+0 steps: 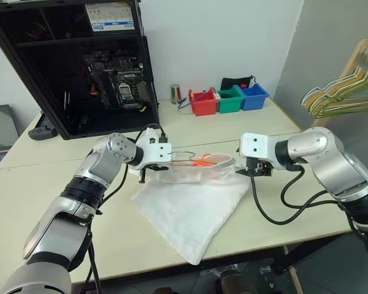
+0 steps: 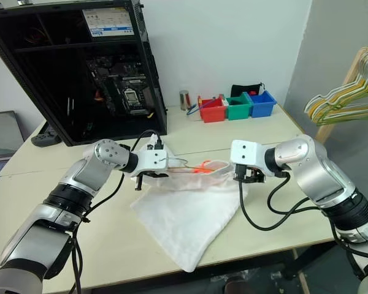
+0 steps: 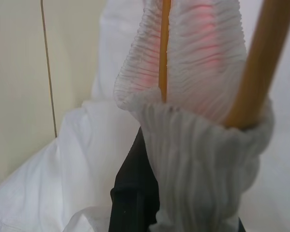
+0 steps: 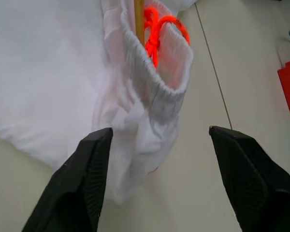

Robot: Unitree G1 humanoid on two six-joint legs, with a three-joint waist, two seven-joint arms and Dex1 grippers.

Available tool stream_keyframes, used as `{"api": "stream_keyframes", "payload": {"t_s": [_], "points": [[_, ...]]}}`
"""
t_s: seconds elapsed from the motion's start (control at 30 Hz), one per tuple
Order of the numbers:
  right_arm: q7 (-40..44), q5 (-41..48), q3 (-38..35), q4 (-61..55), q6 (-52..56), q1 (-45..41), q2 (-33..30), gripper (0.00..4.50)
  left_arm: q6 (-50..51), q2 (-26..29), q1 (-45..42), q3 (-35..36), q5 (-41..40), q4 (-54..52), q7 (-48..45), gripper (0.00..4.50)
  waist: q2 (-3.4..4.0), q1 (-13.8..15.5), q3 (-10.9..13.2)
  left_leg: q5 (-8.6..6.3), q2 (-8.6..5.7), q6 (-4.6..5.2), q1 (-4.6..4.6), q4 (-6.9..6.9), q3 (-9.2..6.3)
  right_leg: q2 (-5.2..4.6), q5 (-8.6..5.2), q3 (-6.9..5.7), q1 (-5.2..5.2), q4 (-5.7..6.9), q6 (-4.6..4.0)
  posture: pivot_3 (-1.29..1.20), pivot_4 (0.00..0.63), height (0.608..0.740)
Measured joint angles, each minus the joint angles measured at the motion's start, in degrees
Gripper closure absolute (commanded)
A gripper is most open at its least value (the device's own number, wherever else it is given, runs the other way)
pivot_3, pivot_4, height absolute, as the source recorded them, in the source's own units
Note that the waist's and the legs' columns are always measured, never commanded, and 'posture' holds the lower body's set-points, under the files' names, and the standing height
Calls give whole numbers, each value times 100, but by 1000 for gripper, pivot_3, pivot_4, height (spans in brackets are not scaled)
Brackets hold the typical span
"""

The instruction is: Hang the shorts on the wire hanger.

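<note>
Right gripper (image 4: 157,179) stands wide open and empty just off the near end of the wrinkled white fabric shorts (image 1: 190,208) on the desk (image 1: 61,184), while my left gripper (image 1: 148,174), shut, pinches the waistband's far end around the thin yellow-tan wire hanger (image 4: 139,21), which runs lengthwise between them.

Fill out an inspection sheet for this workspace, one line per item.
Surface: pale table, seam across it.
Job's things: white shorts on the table, waistband raised; wire hanger threaded inside the waistband, beside an orange drawstring.
Clutter: red, green and blue bins, metal can, open computer case.
End effectors: left end effector shut on the shorts' waistband; right end effector open, off the fabric.
Cables: black cable hanging from the right arm.
Surroundings: rack of hangers at the right.
</note>
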Motion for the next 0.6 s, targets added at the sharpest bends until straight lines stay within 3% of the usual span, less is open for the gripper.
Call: {"api": "stream_keyframes", "payload": {"t_s": [0.1, 0.27, 0.47, 0.57, 0.6], "points": [[-32, -34, 26, 114, 67, 169, 38, 303, -67, -5, -92, 3, -3, 33, 1, 4500, 0, -2, 0, 0, -1, 0, 0, 0, 4, -1, -1, 3, 0, -1, 1, -221, 0, 740], [-366, -406, 377, 1047, -116, 39, 780, 303, -112, -107, -183, 18, -14, 52, 3, 4500, -1, -34, -1, 0, 1, 0, 3, -1, 4, 0, 10, 3, -2, 3, -16, -200, 0, 740], [-478, -704, 444, 1849, -539, -270, 1192, 303, -93, -83, -179, 39, -13, 43, 3, 4500, -1, -36, -1, 1, -5, -1, 2, 0, 2, 0, 10, 3, -1, 2, -17, -180, 0, 740], [-479, -849, 522, 2068, -811, -291, 1247, 757, -76, -25, -147, 43, -14, -28, 1, 4500, -1, -23, -1, 1, -6, -1, 2, 0, 2, 0, 10, 3, -1, 2, -17, -160, 0, 740], [-479, -930, 553, 2142, -915, -294, 1245, 1098, -69, 8, -121, 46, -15, -53, 0, 4500, -1, -9, -1, 1, -8, -1, 3, 0, 2, 1, 10, 3, -1, 2, -17, -160, 0, 740]]}}
